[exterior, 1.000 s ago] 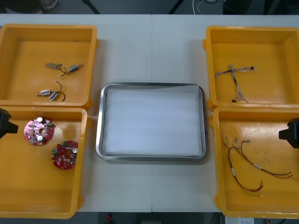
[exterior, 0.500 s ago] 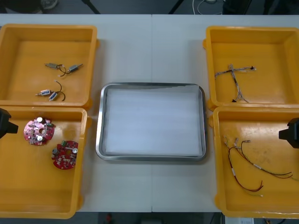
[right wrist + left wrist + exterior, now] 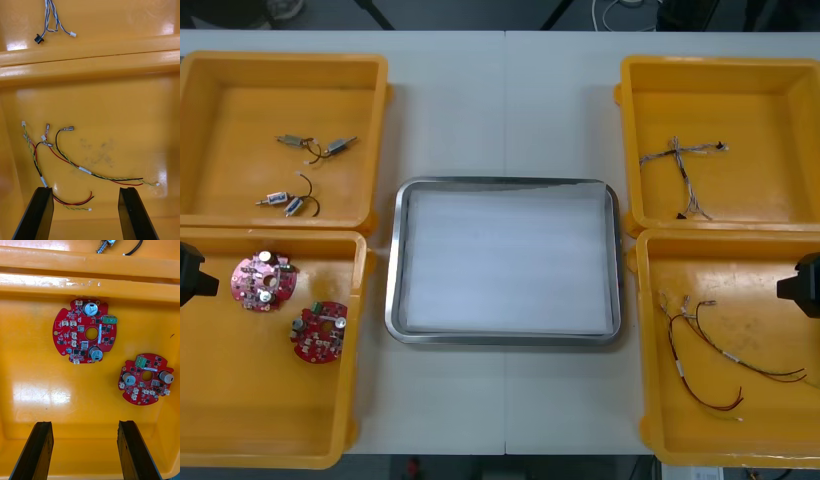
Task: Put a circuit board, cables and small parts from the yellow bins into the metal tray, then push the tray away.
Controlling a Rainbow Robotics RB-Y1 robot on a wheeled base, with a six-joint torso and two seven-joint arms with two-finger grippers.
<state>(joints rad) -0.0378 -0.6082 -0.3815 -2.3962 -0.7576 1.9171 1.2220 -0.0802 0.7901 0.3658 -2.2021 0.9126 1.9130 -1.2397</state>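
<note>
Two round red circuit boards lie in the near-left yellow bin. My left gripper hangs at that bin's left edge; in the left wrist view it is open above bare bin floor, with one board and the other beyond its fingertips. My right gripper is at the right edge over the near-right bin. In the right wrist view it is open, with red and yellow cables just ahead of its fingertips. The metal tray, white inside, holds nothing.
The far-left bin holds several small metal parts. A twisted blue and white cable lies in the far-right bin; its end shows past the bin walls in the right wrist view. Bare table surrounds the tray.
My left gripper has shifted slightly toward the table's near side at the left edge. The right gripper and all objects are as before.
</note>
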